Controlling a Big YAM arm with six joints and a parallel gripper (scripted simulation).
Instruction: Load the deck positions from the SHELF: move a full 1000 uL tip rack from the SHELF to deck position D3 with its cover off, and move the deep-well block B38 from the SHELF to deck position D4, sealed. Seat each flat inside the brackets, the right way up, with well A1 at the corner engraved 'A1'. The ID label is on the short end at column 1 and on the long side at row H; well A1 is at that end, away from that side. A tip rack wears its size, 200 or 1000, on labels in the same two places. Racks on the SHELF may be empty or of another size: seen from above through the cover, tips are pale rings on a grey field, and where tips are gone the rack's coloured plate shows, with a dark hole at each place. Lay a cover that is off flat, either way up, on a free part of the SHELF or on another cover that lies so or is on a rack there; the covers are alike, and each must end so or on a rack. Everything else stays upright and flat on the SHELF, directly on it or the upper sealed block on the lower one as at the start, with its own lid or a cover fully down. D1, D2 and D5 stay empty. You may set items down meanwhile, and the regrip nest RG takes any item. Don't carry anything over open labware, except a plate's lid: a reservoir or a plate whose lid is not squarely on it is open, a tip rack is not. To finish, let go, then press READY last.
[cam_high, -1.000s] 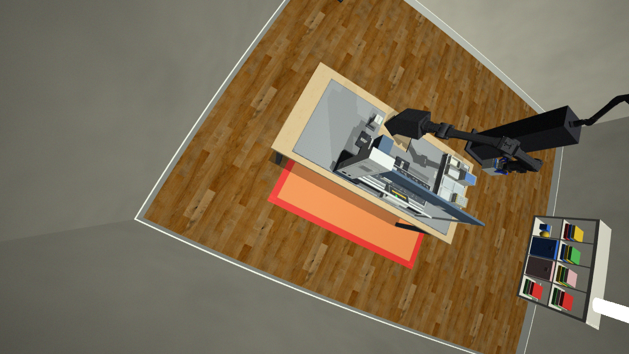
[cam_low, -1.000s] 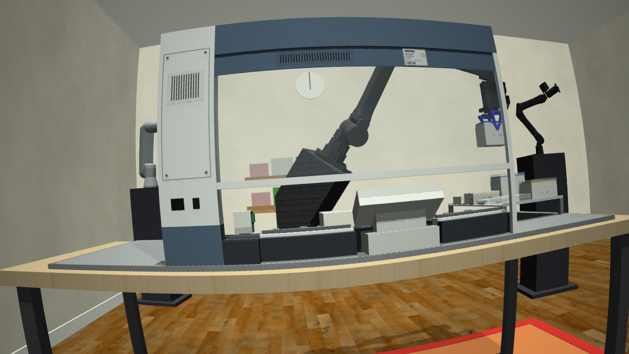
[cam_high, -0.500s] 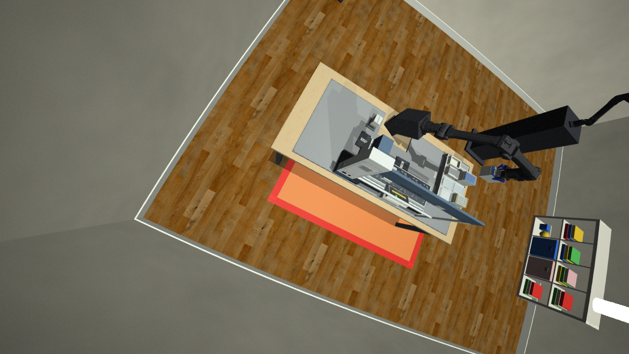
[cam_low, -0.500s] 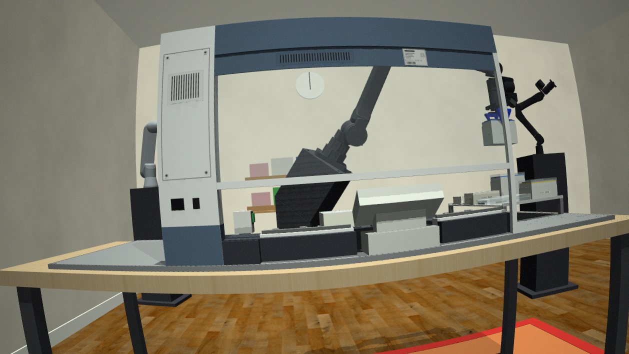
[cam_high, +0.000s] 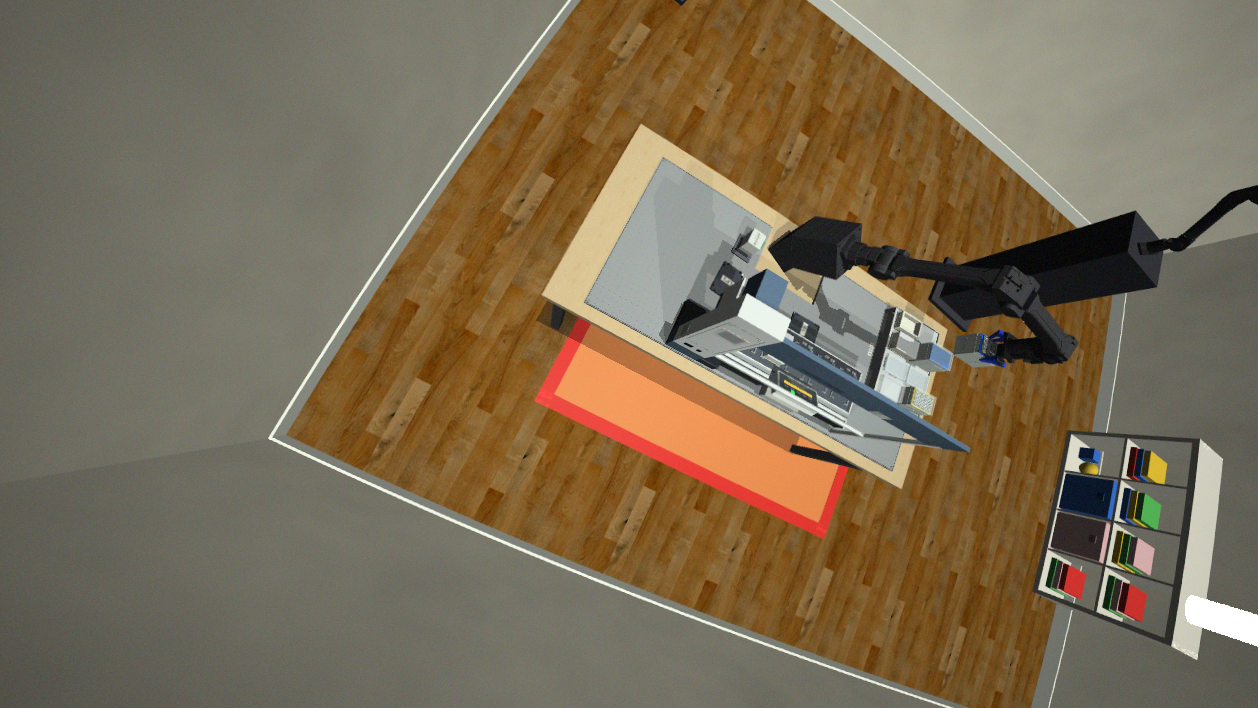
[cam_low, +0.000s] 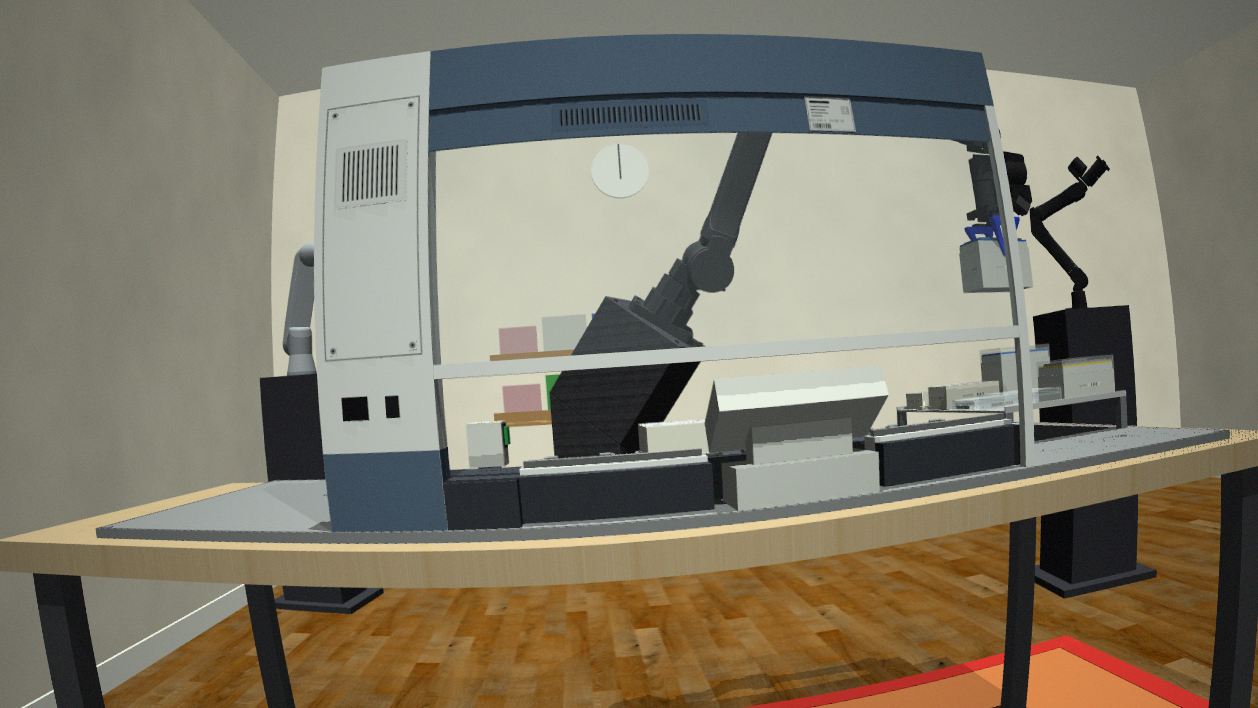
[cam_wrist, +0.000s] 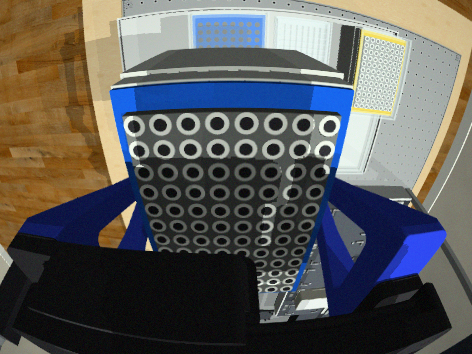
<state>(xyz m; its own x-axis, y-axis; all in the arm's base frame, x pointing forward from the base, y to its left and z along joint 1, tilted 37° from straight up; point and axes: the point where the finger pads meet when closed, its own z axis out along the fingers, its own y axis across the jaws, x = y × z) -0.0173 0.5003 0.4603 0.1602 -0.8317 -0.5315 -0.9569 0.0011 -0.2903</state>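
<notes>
My gripper (cam_wrist: 232, 178) is shut on a tip rack (cam_wrist: 230, 188) with a blue frame. Its top shows pale rings on a grey field across the whole grid. A pale glint runs over that top; I cannot tell whether a cover is on it. In the exterior view the rack (cam_low: 987, 265) hangs level under the gripper (cam_low: 987, 236), high above the shelf (cam_low: 1029, 396) at the table's right end. In the top view the rack (cam_high: 968, 349) is just past the table's right edge, beside the shelf (cam_high: 907, 361). The deep-well block cannot be picked out.
Below the held rack, the wrist view shows a blue-plated rack (cam_wrist: 230, 31), a pale item (cam_wrist: 314, 37) and a yellow-framed rack (cam_wrist: 382, 75) on the shelf. The liquid handler's frame post (cam_low: 1014, 290) stands close to the held rack. A camera arm (cam_low: 1069, 220) on a black pedestal stands to its right.
</notes>
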